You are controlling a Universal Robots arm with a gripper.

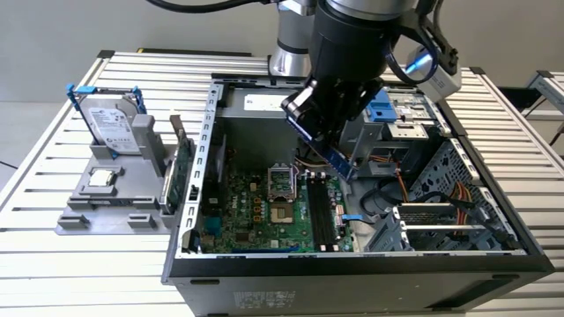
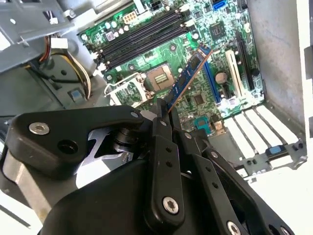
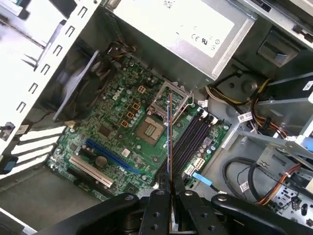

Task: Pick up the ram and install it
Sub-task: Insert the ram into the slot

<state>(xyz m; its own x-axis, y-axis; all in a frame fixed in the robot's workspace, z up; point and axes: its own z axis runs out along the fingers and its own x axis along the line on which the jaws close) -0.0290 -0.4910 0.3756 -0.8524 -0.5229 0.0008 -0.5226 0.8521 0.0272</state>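
The ram (image 1: 340, 162) hung tilted above the motherboard (image 1: 251, 214) inside the open case (image 1: 352, 281), clear of the board as far as we could see. We saw the gripper (image 1: 316, 135) clamped around the middle of the stick. In the first wrist view we saw the ram (image 3: 168, 142) edge-on, beside the socket (image 3: 150, 130) and the dark slots (image 3: 193, 139). The drive (image 1: 113, 129) stood well apart on the table (image 1: 79, 264), at the exterior view's left.

A plain grey wall (image 1: 176, 20) stands behind the pale slatted metal table (image 1: 79, 264), under even light.
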